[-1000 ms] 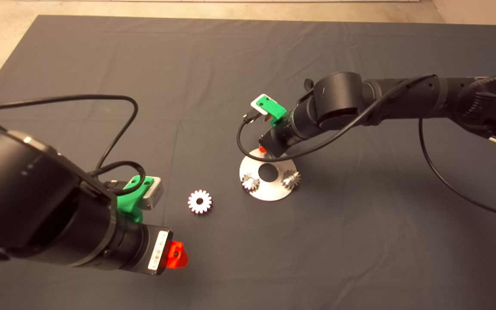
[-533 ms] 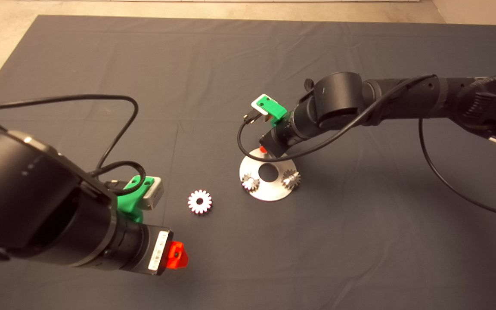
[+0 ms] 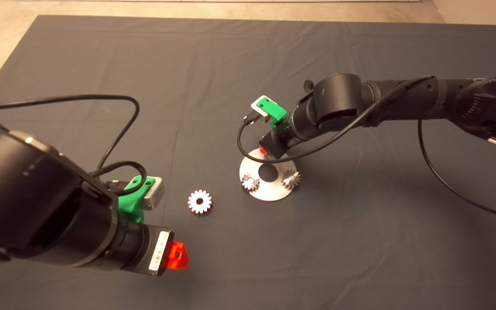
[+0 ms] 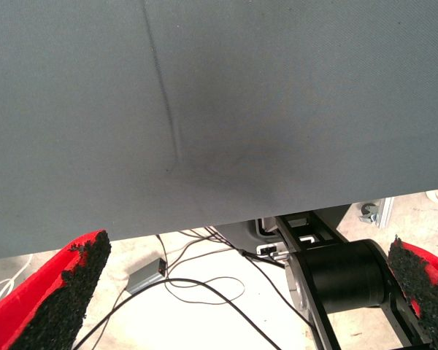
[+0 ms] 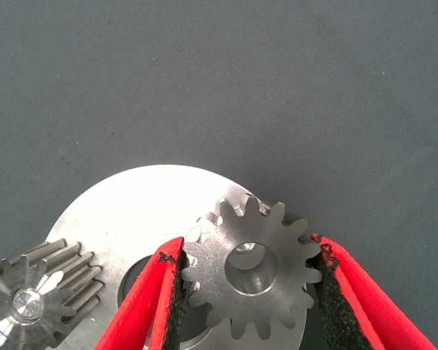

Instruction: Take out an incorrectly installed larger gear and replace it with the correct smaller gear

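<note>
Over the disc [image 5: 142, 208], my right claw [image 5: 248, 292] grips the small gear [image 5: 250, 271]; I'd centre its hole on the pin first. Big gear [image 3: 199, 201] lies on counter; left claw [image 4: 241, 292] parked, spread.

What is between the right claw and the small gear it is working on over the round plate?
Nothing visible. The right claw has its pads against both sides of the small gear, which sits over the round plate. The big gear lies apart on the mat.

matt grey metal smaller gear [image 5: 252, 281], glossy metal disc [image 5: 142, 211], rough black claw pads [image 5: 334, 302], woven cloth mat [image 5: 277, 87]
</note>
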